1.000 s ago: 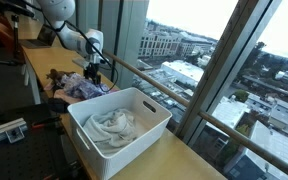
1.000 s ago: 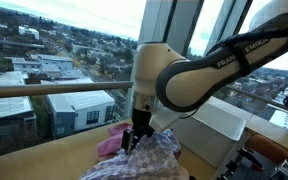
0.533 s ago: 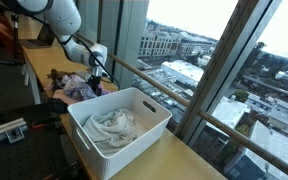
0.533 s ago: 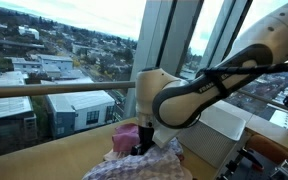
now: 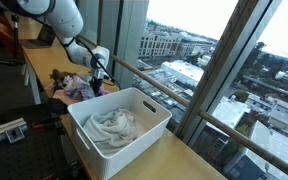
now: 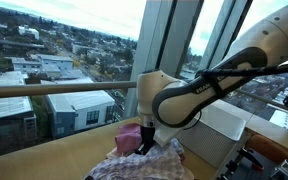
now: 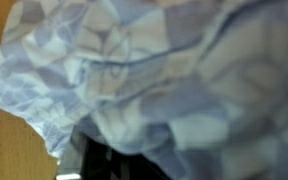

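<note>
Nearest the camera in an exterior view, a white basket (image 5: 149, 108) stands at the near end of the table (image 5: 189, 162) with a pale cloth (image 5: 112, 128) crumpled inside. Beyond it, spread across the table, lies a heap with a checked cloth (image 5: 82, 88) on top and a pink garment (image 6: 129, 137) just beside it. The gripper (image 6: 144, 148) is pressed down into that heap, touching the checked cloth. The cloth looks light, limp and prone to sagging or dragging its neighbours, so a raised fold near the top seems the best place to pinch. The fingertips are buried in fabric and the blurred wrist view shows mostly checks, so I cannot tell whether the jaws have clamped a fold.
</note>
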Available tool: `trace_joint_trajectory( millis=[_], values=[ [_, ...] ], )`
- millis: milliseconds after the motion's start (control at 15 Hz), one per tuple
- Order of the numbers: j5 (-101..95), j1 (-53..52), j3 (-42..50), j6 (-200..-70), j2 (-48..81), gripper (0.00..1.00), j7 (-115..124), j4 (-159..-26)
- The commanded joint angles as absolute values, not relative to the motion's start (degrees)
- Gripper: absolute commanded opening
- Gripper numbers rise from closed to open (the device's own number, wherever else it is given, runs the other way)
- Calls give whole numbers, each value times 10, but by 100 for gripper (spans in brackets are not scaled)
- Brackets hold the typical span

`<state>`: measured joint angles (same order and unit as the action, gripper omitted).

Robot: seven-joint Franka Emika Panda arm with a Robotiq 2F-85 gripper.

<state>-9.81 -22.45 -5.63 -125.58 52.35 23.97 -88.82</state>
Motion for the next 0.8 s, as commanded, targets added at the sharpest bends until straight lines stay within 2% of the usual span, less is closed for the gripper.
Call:
trace_joint_trajectory(
  millis=[0,67,200,733],
  values=[
    [-93,-229,-39,-1253,490,2,235,-914],
    [-96,-229,-36,-1254,470,5,237,-927],
    [-104,-232,-26,-1252,423,3,245,-952],
    [-143,-239,-22,-1210,237,5,280,-1010]
  ],
)
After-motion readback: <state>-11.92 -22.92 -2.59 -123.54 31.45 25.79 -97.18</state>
